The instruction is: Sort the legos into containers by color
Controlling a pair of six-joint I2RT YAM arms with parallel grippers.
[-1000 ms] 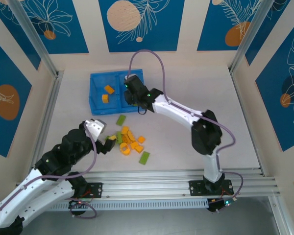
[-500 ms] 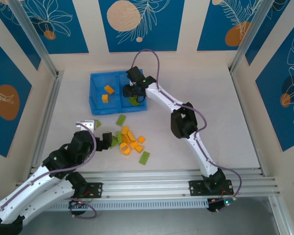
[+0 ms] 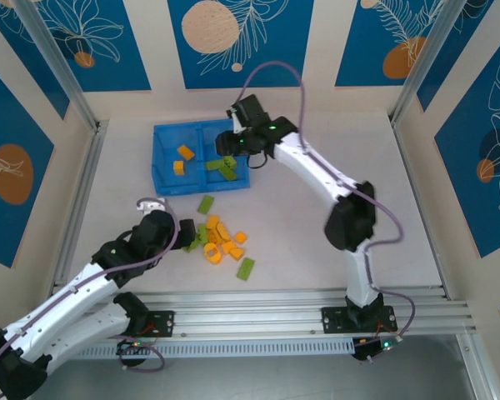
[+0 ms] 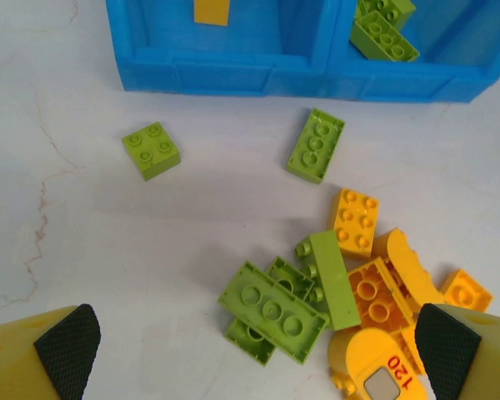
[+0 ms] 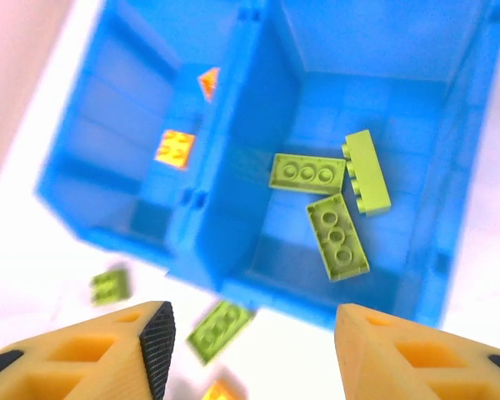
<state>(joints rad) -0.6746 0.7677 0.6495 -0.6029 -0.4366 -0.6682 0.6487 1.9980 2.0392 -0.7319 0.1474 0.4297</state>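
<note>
Step in hand: picking the next brick from the loose pile [image 3: 221, 242]; judge the sort as partly done, with most legos not yet in the tray
Left gripper [image 3: 186, 239]: released, jaws spread wide, nothing between them; you find it well above the table at the left edge of the pile
Right gripper [image 5: 254, 333]: released and empty, hanging above the near wall of the blue tray [image 3: 168, 140]
Right compartment [image 5: 383, 92]: holds three lime green bricks [image 5: 308, 173], lying flat and close together
Left compartment [image 5: 125, 108]: holds two orange-yellow bricks [image 3: 183, 152], apart from each other
Pile: green and orange-yellow bricks mixed and touching, on the table [image 4: 108, 250] in front of the tray; a long green brick [image 4: 271, 310] lies nearest the left gripper, resting partly on other green pieces
Strays: a square green brick [image 4: 152, 150] and a slim green brick [image 4: 316, 146] lie between pile and tray; one more green brick [image 3: 246, 267] lies on the near side of the pile
Next move, left arm: lower over the long green brick, set the jaws across its narrow width, then close; expect touching neighbours to shift
Next move, right arm: you could take the slim green brick, which stands clear of the others
Destination: green pieces go to the right compartment, orange-yellow to the left
Caution: confirm a single brick is held before you lift
</note>
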